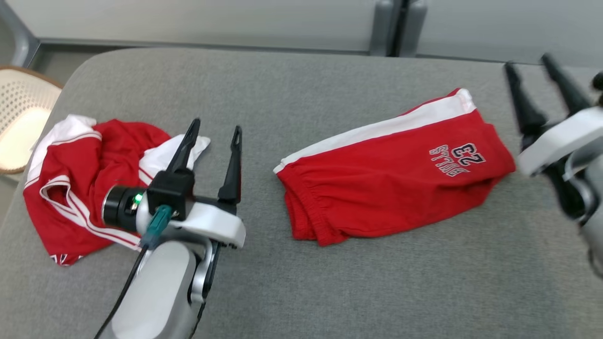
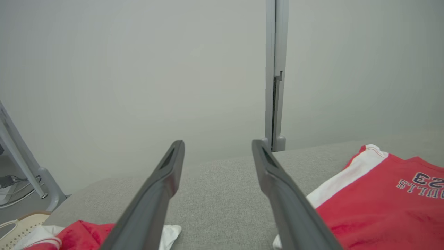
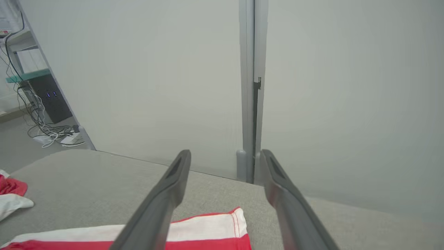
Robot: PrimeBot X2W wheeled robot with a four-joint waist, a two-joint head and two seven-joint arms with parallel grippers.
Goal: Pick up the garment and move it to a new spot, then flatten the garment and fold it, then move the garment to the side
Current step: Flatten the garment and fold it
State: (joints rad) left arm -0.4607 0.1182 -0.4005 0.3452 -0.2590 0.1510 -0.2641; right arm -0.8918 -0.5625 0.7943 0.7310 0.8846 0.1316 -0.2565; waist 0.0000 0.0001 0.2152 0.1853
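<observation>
Counted two red garments: one folded pair of shorts (image 1: 391, 165) and one crumpled garment (image 1: 85, 188). Counted two pincers: the left pincer (image 1: 216, 125) and the right pincer (image 1: 527, 62). Noted one grey tabletop (image 1: 301, 282) and one perforated basket (image 1: 23, 117). The shorts bore two printed digits.

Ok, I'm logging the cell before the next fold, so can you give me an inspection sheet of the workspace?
Surface: grey fabric-covered tabletop.
Job's things: red shorts folded at right; red-and-white garment crumpled at left.
Clutter: nothing seen.
Grippers: left gripper open, by the crumpled garment; right gripper open, right of the shorts.
Cables: black cable along the left forearm; tangled floor cables.
Surroundings: grey partition wall; perforated basket at left.
</observation>
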